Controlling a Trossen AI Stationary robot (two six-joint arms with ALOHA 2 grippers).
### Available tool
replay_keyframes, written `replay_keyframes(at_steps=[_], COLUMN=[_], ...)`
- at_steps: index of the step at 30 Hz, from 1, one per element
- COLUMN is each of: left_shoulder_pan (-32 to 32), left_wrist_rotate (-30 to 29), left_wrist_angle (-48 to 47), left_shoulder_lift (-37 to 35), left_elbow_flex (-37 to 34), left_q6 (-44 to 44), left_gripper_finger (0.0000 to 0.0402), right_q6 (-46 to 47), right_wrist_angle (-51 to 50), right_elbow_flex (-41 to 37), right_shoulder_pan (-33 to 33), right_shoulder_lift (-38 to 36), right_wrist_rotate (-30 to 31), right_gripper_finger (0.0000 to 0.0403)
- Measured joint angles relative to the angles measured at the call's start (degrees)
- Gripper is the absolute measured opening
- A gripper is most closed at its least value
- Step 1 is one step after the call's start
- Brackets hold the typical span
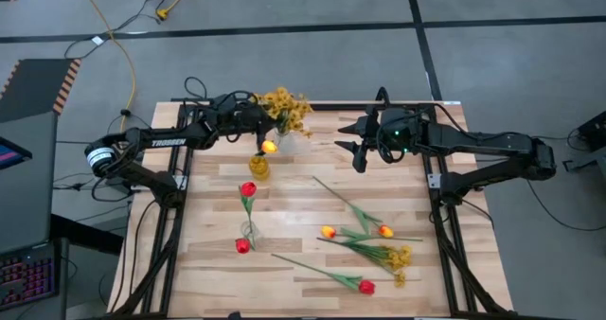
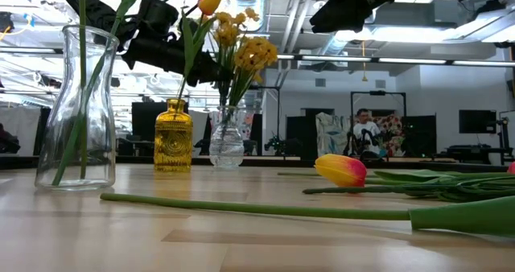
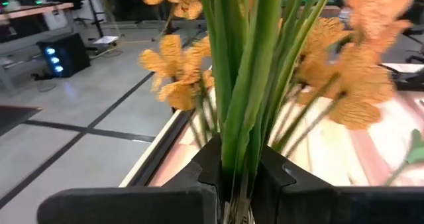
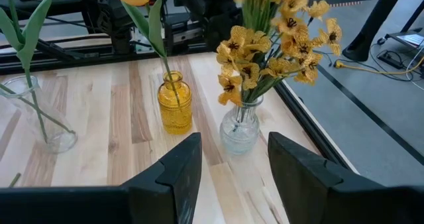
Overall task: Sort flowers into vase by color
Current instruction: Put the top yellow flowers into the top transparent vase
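My left gripper (image 1: 269,121) (image 3: 238,187) is at the table's far edge, shut on a bushy mustard-yellow spray (image 1: 289,107) whose stems reach down into a small clear vase (image 4: 238,128) (image 2: 226,141). An amber vase (image 1: 258,166) (image 4: 175,105) beside it holds a yellow tulip (image 1: 269,147) (image 2: 210,1). A taller clear vase (image 1: 248,233) (image 2: 76,119) holds two red tulips (image 1: 248,188). On the table lie two yellow-orange tulips (image 1: 329,232) (image 1: 385,231), a red tulip (image 1: 366,286) and another mustard spray (image 1: 398,258). My right gripper (image 1: 358,155) (image 4: 228,161) hovers open right of the vases, touching nothing. My left gripper pinches the spray's bundle of green stems (image 3: 240,164) between its two fingers, just below the blossoms (image 3: 173,71). It comes in roughly level from the table's far-left side, lying across the stems. The spray stands nearly upright, its lower stems inside the small clear vase (image 4: 240,111).
The flowers still lying flat cover the table's near-right part, stems crossing each other (image 1: 365,237). One long stem (image 2: 257,210) lies close to the low camera. Bare wood lies between the vases and my right gripper (image 1: 312,159). A person (image 2: 364,131) is in the room far behind.
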Motion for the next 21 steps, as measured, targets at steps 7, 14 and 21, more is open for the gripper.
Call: replay_keyframes(at_steps=[7, 14, 21], left_shoulder_pan=[0.0, 0.0, 0.04], left_wrist_rotate=[-1.1, -1.15, -0.73], left_wrist_angle=[-0.09, -0.09, -0.33], left_shoulder_lift=[0.0, 0.0, -0.45], left_elbow_flex=[0.0, 0.0, -0.02], left_q6=[-1.03, -0.82, -2.0], left_gripper_finger=[0.0047, 0.0133, 0.0212], right_q6=[0.0, 0.0, 0.0], right_wrist_angle=[0.0, -0.01, -0.01], right_elbow_flex=[0.0, 0.0, 0.0], right_shoulder_pan=[0.01, -0.01, -0.01], right_shoulder_lift=[0.0, 0.0, 0.0], right_wrist_rotate=[0.0, 0.0, -0.01], right_gripper_finger=[0.0199, 0.0199, 0.0199])
